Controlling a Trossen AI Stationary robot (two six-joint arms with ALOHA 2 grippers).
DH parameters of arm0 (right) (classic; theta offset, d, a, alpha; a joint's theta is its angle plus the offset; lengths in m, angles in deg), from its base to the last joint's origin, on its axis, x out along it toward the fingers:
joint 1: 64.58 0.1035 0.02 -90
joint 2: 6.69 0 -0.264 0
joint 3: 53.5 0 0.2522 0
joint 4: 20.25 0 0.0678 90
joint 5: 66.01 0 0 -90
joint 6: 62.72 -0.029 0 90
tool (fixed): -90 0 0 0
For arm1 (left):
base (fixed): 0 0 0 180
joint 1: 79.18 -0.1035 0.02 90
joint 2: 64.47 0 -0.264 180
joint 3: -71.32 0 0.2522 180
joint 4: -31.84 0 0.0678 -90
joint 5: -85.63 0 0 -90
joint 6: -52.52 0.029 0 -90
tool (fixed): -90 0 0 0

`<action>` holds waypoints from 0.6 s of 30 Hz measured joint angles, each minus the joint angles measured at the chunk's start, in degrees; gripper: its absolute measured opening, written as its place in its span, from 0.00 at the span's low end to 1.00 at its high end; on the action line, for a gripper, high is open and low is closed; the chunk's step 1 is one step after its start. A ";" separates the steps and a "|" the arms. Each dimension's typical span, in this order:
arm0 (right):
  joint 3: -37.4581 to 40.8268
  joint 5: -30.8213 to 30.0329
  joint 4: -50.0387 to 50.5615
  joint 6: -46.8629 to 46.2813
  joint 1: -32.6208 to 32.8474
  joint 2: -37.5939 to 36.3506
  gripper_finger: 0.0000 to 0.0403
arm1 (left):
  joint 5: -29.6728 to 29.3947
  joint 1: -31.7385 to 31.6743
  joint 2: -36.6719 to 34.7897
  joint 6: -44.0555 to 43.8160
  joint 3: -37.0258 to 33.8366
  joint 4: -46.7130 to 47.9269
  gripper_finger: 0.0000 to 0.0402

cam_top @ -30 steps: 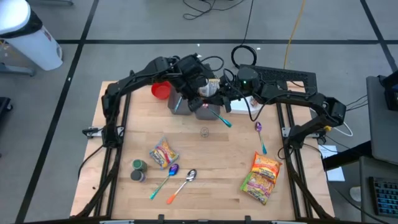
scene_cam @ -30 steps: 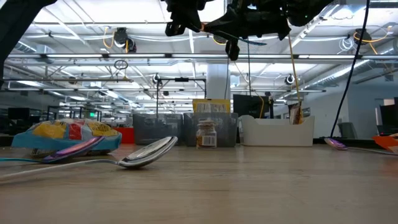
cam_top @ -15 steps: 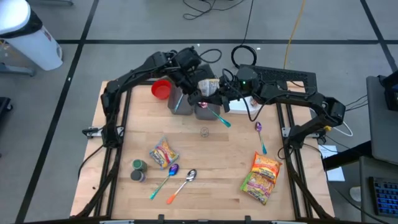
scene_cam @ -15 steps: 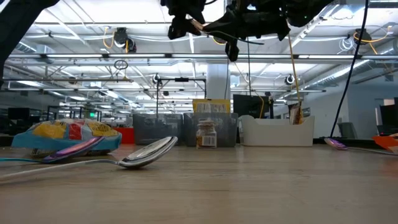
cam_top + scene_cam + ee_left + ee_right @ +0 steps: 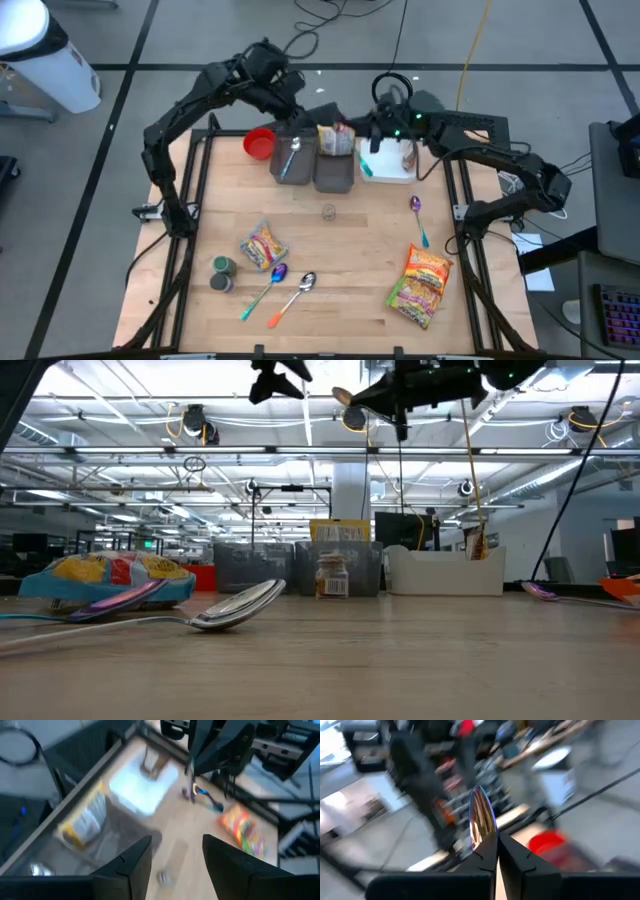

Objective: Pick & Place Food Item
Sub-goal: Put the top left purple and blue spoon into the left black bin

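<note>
A yellow food packet [image 5: 335, 140] stands in the far end of a grey bin [image 5: 335, 175], also seen in the left wrist view [image 5: 82, 822]. My left gripper [image 5: 297, 100] hovers open, high over the table's far edge behind the bins, with nothing between its fingers [image 5: 175, 845]. My right gripper [image 5: 367, 137] hangs high over the gap between the grey bin and a white bin [image 5: 392, 162], shut on a spoon [image 5: 481, 817]. Three more food packets lie flat on the table, one near the left [image 5: 263, 246] and two at the right [image 5: 420, 283]. My right gripper pinches the spoon by its neck [image 5: 487, 844], just behind the bowl, between its two fingers. The fingers run about level, coming from the table's right. The bowl [image 5: 343, 397] sticks out past the fingertips, and the teal handle [image 5: 367, 165] trails back under the gripper. The spoon is lifted clear.
A second grey bin [image 5: 290, 160] holds a spoon, with a red cup [image 5: 259, 143] to its left. A small jar [image 5: 328, 212], two cans [image 5: 222, 272] and three loose spoons [image 5: 417, 215] [image 5: 268, 283] [image 5: 295, 293] lie on the wooden table [image 5: 340, 250].
My left gripper has drawn back from over the grey bins, up and toward the table's far edge; the yellow packet stays in the bin. My right gripper has risen and gone toward the far right with the spoon, turning as it went.
</note>
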 joint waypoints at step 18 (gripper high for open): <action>0.00 -12.62 -11.13 0.32 -0.29 -5.24 0.00 | -0.30 5.56 5.11 -5.90 -0.04 -22.66 0.45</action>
